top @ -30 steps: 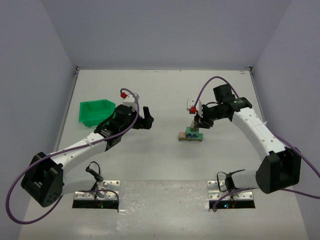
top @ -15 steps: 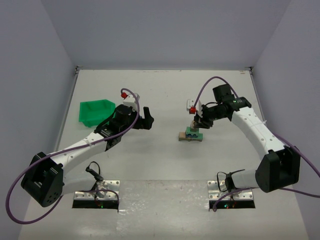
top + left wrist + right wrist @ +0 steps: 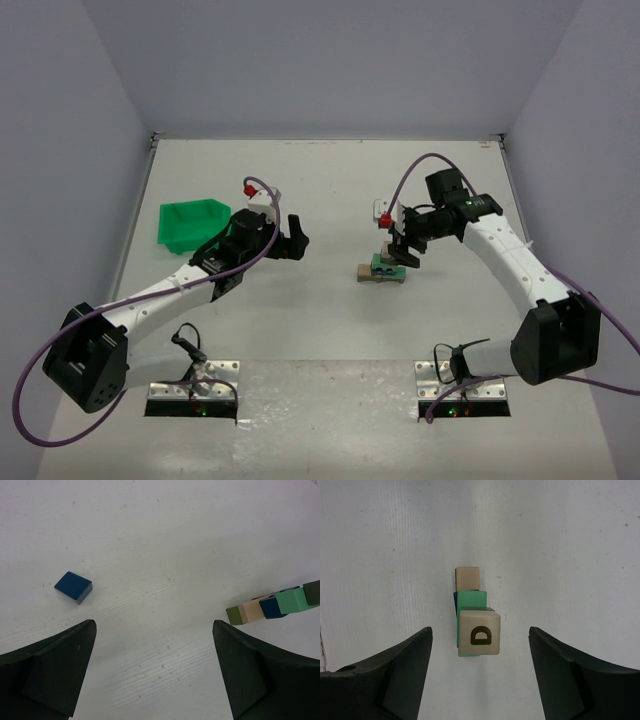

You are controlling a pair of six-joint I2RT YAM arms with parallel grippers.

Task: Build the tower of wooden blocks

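There was one wood block tower (image 3: 384, 265). From above, four of its blocks showed: one lettered cube (image 3: 479, 635), one green block (image 3: 471, 601), one blue block (image 3: 455, 601) and one plain tan block (image 3: 468, 578). One loose blue tile (image 3: 73, 585) lay at ten o'clock from the left gripper (image 3: 152, 625). One green bin (image 3: 190, 224) sat at nine o'clock in the top view. Counting the right gripper (image 3: 480, 630), there were two grippers.

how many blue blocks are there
2. One loose blue block lies alone on the table. The other blue block sits in the wood block tower, under the green block. More may be hidden.
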